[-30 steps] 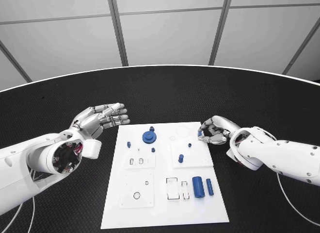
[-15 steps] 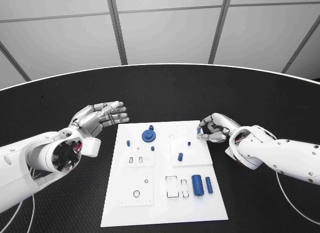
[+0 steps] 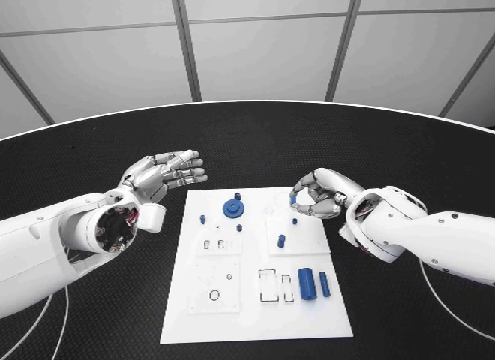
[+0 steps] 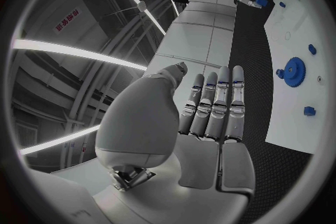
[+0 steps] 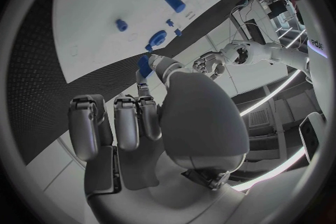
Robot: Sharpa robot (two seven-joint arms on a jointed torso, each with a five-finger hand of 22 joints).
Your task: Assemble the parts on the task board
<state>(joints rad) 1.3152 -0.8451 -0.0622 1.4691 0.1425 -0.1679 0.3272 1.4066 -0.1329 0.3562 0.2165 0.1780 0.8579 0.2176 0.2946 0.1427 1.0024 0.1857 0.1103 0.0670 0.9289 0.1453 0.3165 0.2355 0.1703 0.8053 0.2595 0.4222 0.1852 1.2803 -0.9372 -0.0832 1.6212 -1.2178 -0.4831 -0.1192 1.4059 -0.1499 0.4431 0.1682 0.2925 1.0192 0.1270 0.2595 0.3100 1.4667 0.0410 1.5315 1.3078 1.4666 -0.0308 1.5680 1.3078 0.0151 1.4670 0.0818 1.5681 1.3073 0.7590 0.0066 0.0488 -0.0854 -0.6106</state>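
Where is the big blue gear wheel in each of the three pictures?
Head view: the blue gear sits near the far end of the task board, between the two hands.
Left wrist view: the gear lies on the board, beyond the left hand.
Right wrist view: the gear lies near the board's edge, just past the right hand.
Shared landmark: the white task board.

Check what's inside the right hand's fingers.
The right hand pinches a small blue part between its fingers, held over the task board's far right corner. Only the part's blue tip shows; its shape and the rest of it are covered by the fingers.
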